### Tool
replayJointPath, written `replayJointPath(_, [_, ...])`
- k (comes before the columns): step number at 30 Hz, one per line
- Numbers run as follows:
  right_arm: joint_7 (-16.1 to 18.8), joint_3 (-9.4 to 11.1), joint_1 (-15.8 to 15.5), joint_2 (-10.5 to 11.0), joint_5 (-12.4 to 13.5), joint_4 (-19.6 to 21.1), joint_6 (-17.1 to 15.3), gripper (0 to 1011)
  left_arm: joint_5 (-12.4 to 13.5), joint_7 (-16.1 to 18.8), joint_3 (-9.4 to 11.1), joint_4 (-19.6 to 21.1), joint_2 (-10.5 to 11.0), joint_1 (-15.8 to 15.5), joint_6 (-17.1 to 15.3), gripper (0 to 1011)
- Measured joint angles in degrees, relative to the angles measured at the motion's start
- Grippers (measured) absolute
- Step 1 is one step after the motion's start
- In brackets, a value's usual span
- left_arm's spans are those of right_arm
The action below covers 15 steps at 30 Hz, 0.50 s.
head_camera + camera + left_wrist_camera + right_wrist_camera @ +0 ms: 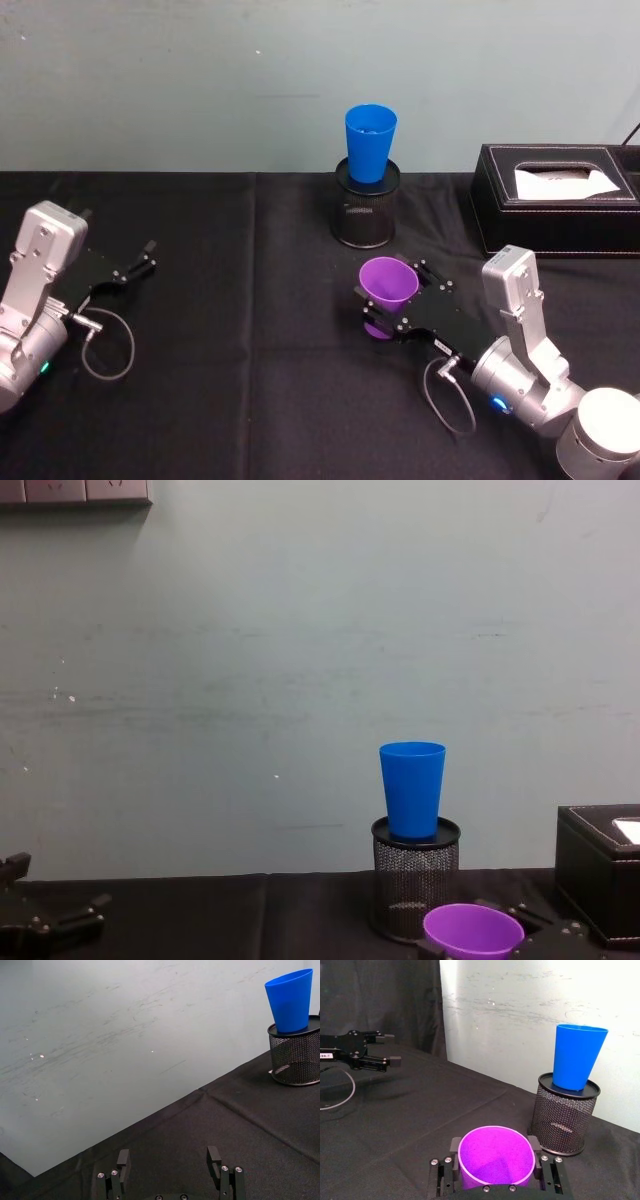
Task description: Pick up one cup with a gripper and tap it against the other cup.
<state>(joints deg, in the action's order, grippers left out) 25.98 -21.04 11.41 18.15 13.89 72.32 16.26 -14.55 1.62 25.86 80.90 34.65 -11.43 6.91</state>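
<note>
From the head camera I'm seeing the right gripper (392, 303) clamping the purple cup (388, 285) upright, in front of the mesh holder (366, 215) carrying the blue cup (369, 143); the left gripper (142, 259) is sitting far left. Its wrist camera is showing its fingers (123, 1159) spread apart over bare cloth. The right wrist camera is looking down into the purple cup's mouth between the jaws. The chest camera is catching just the cup's rim below the holder
</note>
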Motion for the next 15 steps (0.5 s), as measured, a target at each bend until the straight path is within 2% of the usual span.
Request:
replayJointPath(9, [0.0,-0.1,0.0,0.1,0.0,0.1,0.0,1004,0.0,0.0,0.0,0.0,0.0,0.0,0.0,1000])
replayJointPath(13, [0.0,-0.1,0.0,0.1,0.0,0.4,-0.1,1004,0.0,0.0,0.0,0.0,0.0,0.0,0.0,1000])
replayJointPath(15, [-0.2,0.5,-0.1,0.2,0.0,2.4,-0.3,1004,0.0,0.0,0.0,0.0,0.0,0.0,0.0,1000])
